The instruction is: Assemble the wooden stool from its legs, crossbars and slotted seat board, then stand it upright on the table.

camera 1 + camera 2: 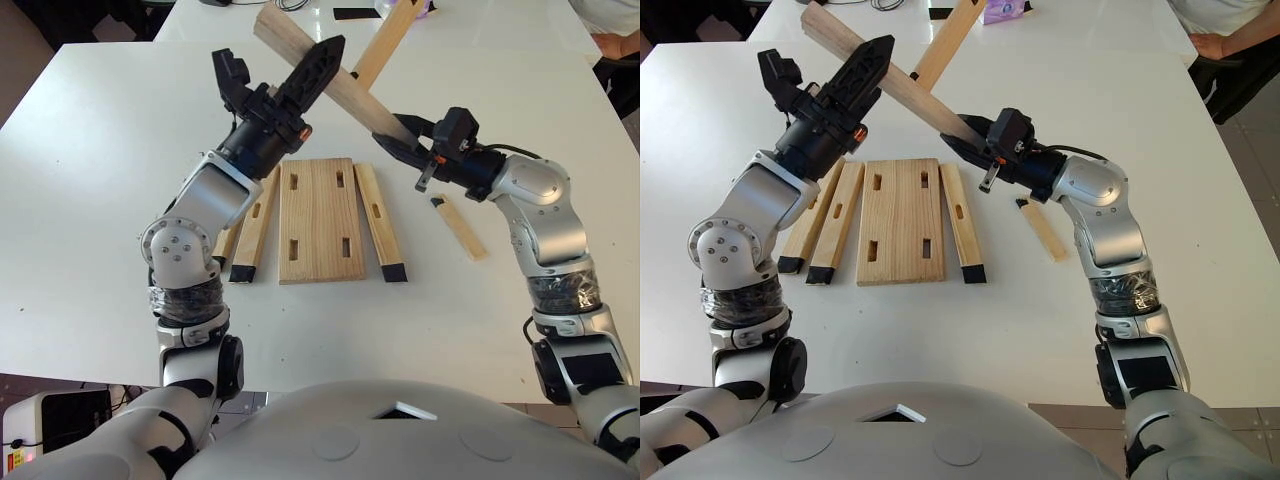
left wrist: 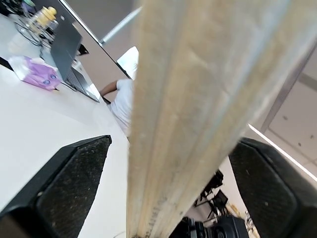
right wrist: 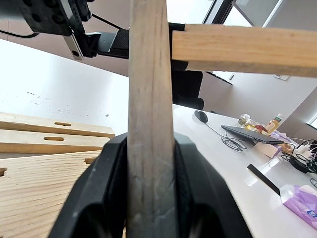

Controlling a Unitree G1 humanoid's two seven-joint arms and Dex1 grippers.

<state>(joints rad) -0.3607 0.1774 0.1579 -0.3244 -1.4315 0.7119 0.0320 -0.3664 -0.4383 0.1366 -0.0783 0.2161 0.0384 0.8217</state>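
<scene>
A long wooden leg (image 1: 345, 88) slants in the air above the table's far half. My left gripper (image 1: 325, 60) is shut around its middle; its black fingers (image 2: 74, 183) flank the wood (image 2: 198, 99). My right gripper (image 1: 395, 135) is shut on the leg's lower end (image 3: 148, 99). A second bar (image 1: 388, 40) butts against the leg at an angle, seen as a crosspiece (image 3: 242, 49). The slotted seat board (image 1: 320, 220) lies flat below. One slotted leg (image 1: 380, 222) lies to its right, two more (image 1: 255, 225) to its left. A short crossbar (image 1: 460, 228) rests under my right wrist.
A second table stands behind, carrying a purple tissue pack (image 3: 302, 208), a laptop (image 3: 247, 131), cables and a black phone (image 1: 355, 13). The white table (image 1: 110, 150) has free room to the left and along the near edge.
</scene>
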